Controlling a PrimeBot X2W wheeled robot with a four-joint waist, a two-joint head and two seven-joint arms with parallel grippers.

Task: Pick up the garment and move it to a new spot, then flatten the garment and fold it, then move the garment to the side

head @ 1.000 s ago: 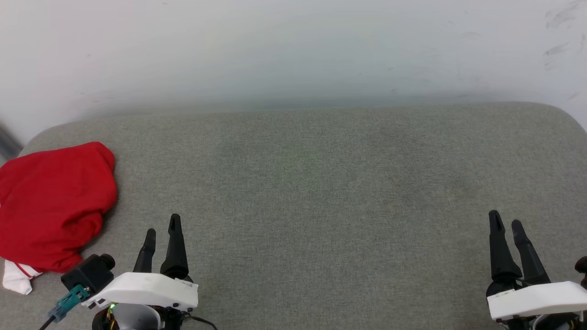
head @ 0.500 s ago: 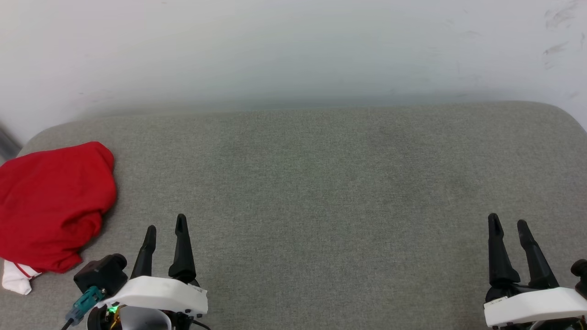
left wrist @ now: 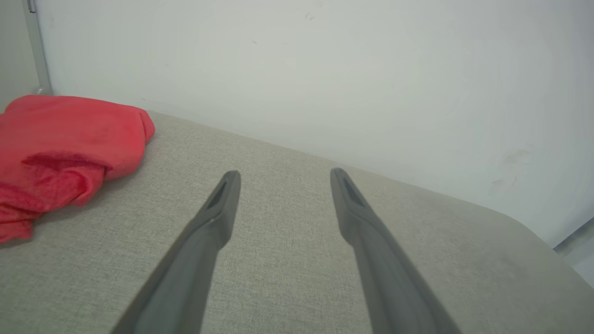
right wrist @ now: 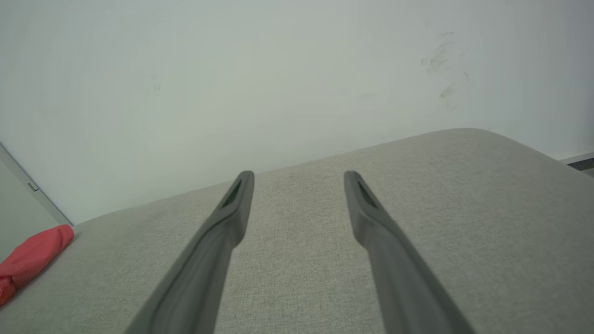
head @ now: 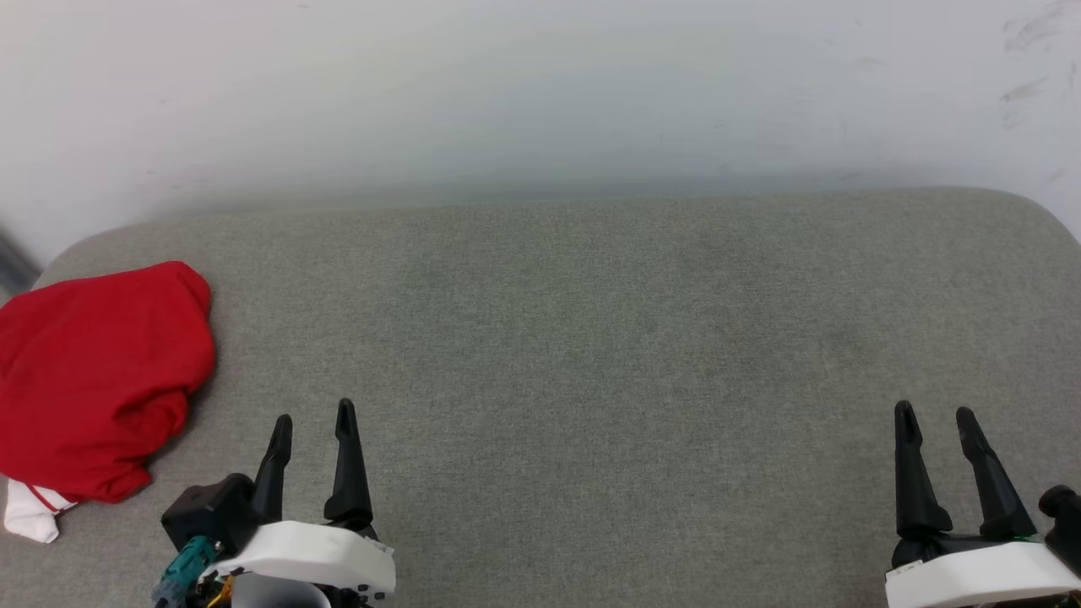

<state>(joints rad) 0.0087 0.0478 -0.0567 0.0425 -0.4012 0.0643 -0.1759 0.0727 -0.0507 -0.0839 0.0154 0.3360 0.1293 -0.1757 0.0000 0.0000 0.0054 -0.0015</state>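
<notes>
Drawn back a little toward the near edge over the last second: left claw (head: 313, 414), also shifted slightly inward; right claw (head: 935, 410), less so. Both released, jaws spread, holding nothing, poised over bare grey cushion (head: 591, 338). Location of garment (head: 93, 371): unmoved, bunched in a red heap at the cushion's far left edge, white sleeve (head: 29, 519) poking out at the near side; near the left claw, well apart from the right claw. Risks, as judged: pinching only the top layer, so the heap unravels mid-lift; dragging cloth off the left edge, given how close the heap lies; snagging a fold on one finger if approached askew.
</notes>
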